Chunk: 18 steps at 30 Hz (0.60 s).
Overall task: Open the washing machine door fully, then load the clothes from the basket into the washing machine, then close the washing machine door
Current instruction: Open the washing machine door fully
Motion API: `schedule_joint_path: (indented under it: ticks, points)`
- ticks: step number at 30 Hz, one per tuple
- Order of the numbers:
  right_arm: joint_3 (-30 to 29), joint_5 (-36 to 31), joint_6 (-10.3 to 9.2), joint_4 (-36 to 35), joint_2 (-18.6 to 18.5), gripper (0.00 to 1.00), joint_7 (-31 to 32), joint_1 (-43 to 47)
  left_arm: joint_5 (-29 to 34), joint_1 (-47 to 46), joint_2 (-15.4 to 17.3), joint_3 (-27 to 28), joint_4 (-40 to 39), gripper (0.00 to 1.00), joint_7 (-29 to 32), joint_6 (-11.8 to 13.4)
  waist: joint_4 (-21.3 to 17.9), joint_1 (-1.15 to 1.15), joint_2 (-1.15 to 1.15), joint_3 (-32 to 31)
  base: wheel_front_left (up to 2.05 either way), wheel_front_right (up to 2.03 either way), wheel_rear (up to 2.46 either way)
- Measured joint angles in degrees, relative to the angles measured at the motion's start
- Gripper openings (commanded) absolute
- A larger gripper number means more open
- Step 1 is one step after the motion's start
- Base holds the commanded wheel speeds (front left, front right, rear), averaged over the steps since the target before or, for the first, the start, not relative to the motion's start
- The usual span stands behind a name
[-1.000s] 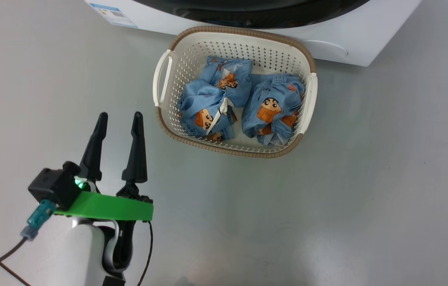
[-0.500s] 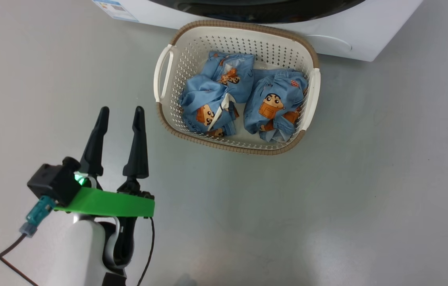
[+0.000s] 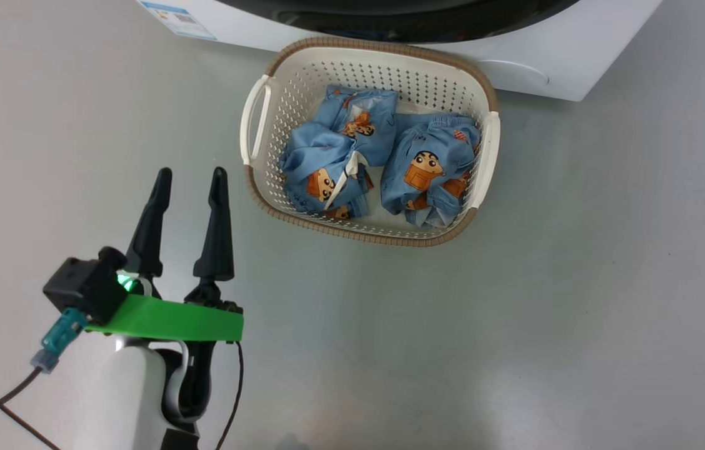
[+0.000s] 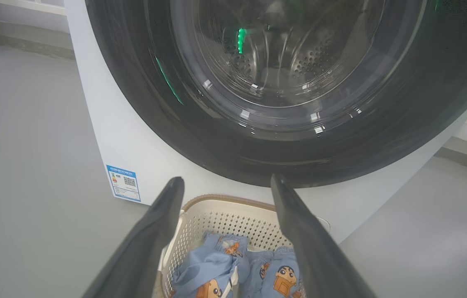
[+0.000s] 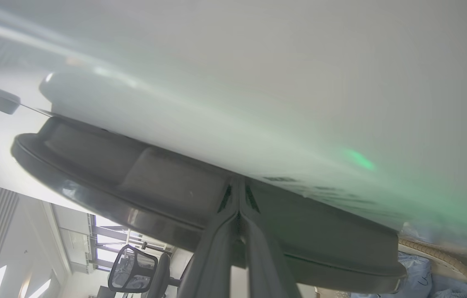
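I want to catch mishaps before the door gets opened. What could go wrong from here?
1. The right gripper is shut, with its tips at the edge of the washing machine door, which looks closed. On that glossy rim the tips might slip off rather than pull it open.
2. The basket sits close against the washing machine, just below the door. An arm working there could knock it and shift the clothes.

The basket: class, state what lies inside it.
Two bundles of light-blue cartoon-print clothes lie side by side in the basket. Whatever is under the bundles is covered by them.
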Motion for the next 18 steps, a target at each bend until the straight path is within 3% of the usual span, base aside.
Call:
schedule_joint_path:
  ticks: [18]
  points:
    - [0.5,0.0,-0.22,-0.8,0.2,0.00,1.4,1.2,0.0,0.0,0.0,-0.1,0.0,1.00,0.0,0.0,-0.5,0.00,0.00,-1.1,0.00,0.00,0.00]
